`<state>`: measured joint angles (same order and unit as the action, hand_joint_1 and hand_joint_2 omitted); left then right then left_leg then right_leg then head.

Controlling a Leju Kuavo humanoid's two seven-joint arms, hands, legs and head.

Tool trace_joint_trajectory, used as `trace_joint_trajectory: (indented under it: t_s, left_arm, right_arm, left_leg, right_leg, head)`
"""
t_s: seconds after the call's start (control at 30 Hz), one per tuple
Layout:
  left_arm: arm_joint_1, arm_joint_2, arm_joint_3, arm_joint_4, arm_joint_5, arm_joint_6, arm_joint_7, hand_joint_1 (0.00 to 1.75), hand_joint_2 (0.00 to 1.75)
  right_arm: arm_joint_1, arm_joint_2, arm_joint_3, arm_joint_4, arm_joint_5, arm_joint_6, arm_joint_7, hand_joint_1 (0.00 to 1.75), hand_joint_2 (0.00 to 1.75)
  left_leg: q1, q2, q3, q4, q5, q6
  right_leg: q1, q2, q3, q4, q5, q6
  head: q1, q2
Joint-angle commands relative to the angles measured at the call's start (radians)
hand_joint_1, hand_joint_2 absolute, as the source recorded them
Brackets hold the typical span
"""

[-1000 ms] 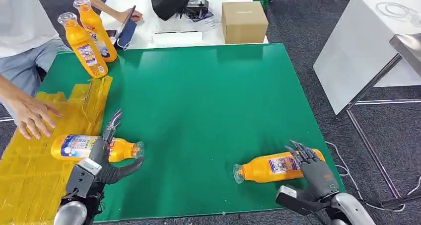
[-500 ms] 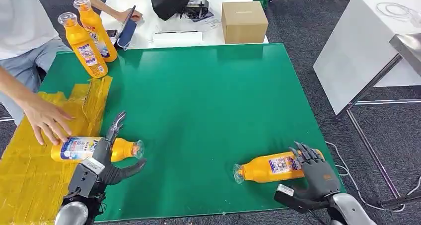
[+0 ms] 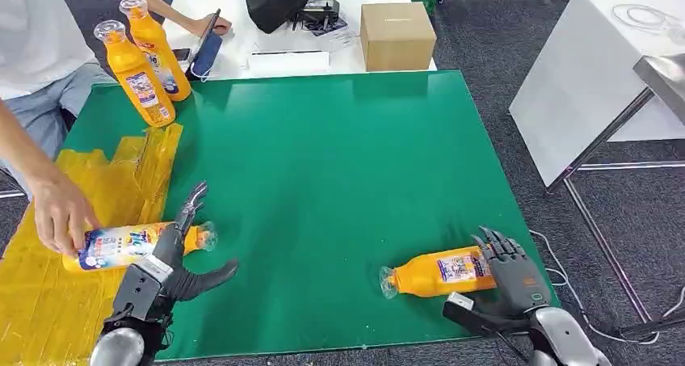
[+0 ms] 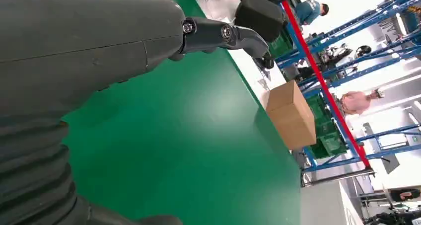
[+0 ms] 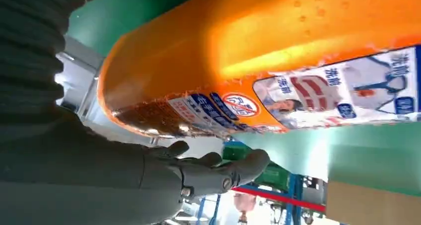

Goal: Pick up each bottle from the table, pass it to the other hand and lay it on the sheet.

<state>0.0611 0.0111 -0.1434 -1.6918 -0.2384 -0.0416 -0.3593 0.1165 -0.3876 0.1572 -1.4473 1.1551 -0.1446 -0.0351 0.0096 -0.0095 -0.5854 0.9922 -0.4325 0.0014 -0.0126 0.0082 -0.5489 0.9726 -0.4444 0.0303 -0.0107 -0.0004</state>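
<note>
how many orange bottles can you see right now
4: two bottles standing at the table's far left corner, one lying on the yellow sheet under a person's hand, one lying by the right hand.

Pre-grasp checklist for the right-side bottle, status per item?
1. Right hand at the lying bottle: ok, fingers over its base end.
2. Grip closed on it: not yet, fingers still open.
3. Left hand free to receive: ok, fingers spread, holding nothing.
4. Sheet free for placing: not ok, a person's hand is on the other bottle there.
5. Handover path over the table: ok.
</note>
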Motion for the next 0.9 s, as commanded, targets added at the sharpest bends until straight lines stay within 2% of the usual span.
trace_joint_trajectory:
  t_s: [0.03, 0.07, 0.1, 0.4, 0.43, 0.47, 0.53, 0.57, 0.63, 0.7, 0.83, 0.9]
  left_arm:
    - [-0.032, -0.004, -0.018, 0.071, 0.0, -0.009, 0.015, 0.0, 1.75]
    - [-0.032, -0.004, -0.019, 0.073, 0.0, -0.009, 0.016, 0.0, 1.75]
    - [-0.032, -0.004, -0.019, 0.073, 0.0, -0.009, 0.016, 0.0, 1.75]
    - [-0.032, -0.004, -0.019, 0.073, 0.0, -0.009, 0.016, 0.0, 1.75]
    - [-0.032, -0.004, -0.019, 0.073, 0.0, -0.009, 0.016, 0.0, 1.75]
    - [-0.032, -0.004, -0.02, 0.074, 0.001, -0.01, 0.018, 0.0, 1.75]
    - [-0.031, -0.004, -0.02, 0.076, 0.002, -0.011, 0.02, 0.0, 1.75]
    - [-0.029, -0.004, -0.02, 0.078, 0.002, -0.011, 0.02, 0.0, 1.75]
    - [-0.029, -0.004, -0.02, 0.079, 0.002, -0.011, 0.02, 0.0, 1.75]
    - [-0.026, -0.004, -0.02, 0.074, 0.001, -0.009, 0.02, 0.0, 1.75]
    - [-0.016, -0.003, -0.024, 0.065, -0.001, -0.008, 0.02, 0.0, 1.75]
    - [-0.015, -0.002, -0.026, 0.065, -0.004, -0.009, 0.021, 0.0, 1.75]
  right_arm:
    - [-0.086, 0.04, 0.075, 0.208, 0.021, 0.029, 0.025, 1.17, 1.75]
    - [-0.093, 0.042, 0.079, 0.22, 0.021, 0.03, 0.026, 1.34, 1.75]
    - [-0.093, 0.042, 0.079, 0.22, 0.021, 0.03, 0.026, 1.36, 1.75]
    - [-0.093, 0.042, 0.079, 0.22, 0.021, 0.03, 0.026, 1.36, 1.75]
    - [-0.093, 0.042, 0.079, 0.22, 0.021, 0.03, 0.026, 1.43, 1.75]
    - [-0.094, 0.042, 0.082, 0.222, 0.021, 0.031, 0.026, 1.61, 1.75]
    - [-0.098, 0.045, 0.086, 0.228, 0.021, 0.032, 0.026, 1.66, 1.75]
    - [-0.1, 0.047, 0.089, 0.233, 0.021, 0.033, 0.026, 1.66, 1.75]
    - [-0.102, 0.047, 0.091, 0.238, 0.021, 0.034, 0.026, 1.54, 1.75]
    - [-0.106, 0.047, 0.092, 0.24, 0.017, 0.027, 0.026, 1.57, 1.75]
    - [-0.102, 0.053, 0.078, 0.221, 0.011, 0.006, 0.034, 1.5, 1.75]
    - [-0.095, 0.067, 0.061, 0.2, 0.0, -0.04, 0.025, 1.75, 1.75]
  left_leg:
    - [0.001, 0.001, 0.005, -0.002, 0.0, 0.0]
    - [0.001, 0.001, 0.006, -0.002, 0.0, 0.0]
    - [0.001, 0.001, 0.005, -0.002, 0.0, 0.0]
    - [0.001, 0.0, 0.007, -0.001, 0.0, 0.0]
    - [0.001, -0.001, 0.008, -0.002, 0.0, 0.0]
    - [0.001, -0.001, 0.009, -0.002, 0.0, 0.0]
    - [0.001, -0.002, 0.01, -0.002, 0.0, 0.0]
    - [0.001, -0.001, 0.011, -0.002, -0.001, 0.0]
    - [0.002, -0.001, 0.011, -0.003, -0.001, 0.0]
    - [0.001, 0.0, 0.009, -0.002, 0.0, 0.0]
    - [0.001, 0.0, 0.01, -0.002, 0.0, 0.0]
    - [0.001, 0.0, 0.011, -0.002, 0.0, 0.0]
  right_leg:
    - [0.001, 0.0, 0.006, -0.003, 0.0, -0.001]
    - [0.002, 0.0, 0.006, -0.004, 0.0, -0.001]
    - [0.001, -0.001, 0.005, -0.003, 0.0, -0.001]
    - [0.001, -0.002, 0.007, -0.002, 0.0, -0.001]
    - [0.001, -0.003, 0.009, -0.003, 0.0, -0.001]
    - [0.002, -0.003, 0.01, -0.004, 0.0, -0.001]
    - [0.002, -0.004, 0.011, -0.004, -0.001, -0.002]
    - [0.002, -0.003, 0.012, -0.005, -0.001, -0.002]
    - [0.002, -0.003, 0.013, -0.005, -0.001, -0.002]
    - [0.001, -0.002, 0.01, -0.003, 0.0, -0.001]
    - [0.002, -0.002, 0.01, -0.003, 0.0, -0.001]
    - [0.002, -0.003, 0.011, -0.004, 0.0, -0.002]
  head:
    - [0.0, 0.0]
    - [0.0, 0.0]
    - [0.0, 0.0]
    - [0.0, 0.0]
    - [0.0, 0.0]
    - [0.0, 0.0]
    - [0.0, 0.0]
    - [0.0, 0.0]
    - [0.0, 0.0]
    - [0.0, 0.0]
    - [0.0, 0.0]
    - [0.0, 0.0]
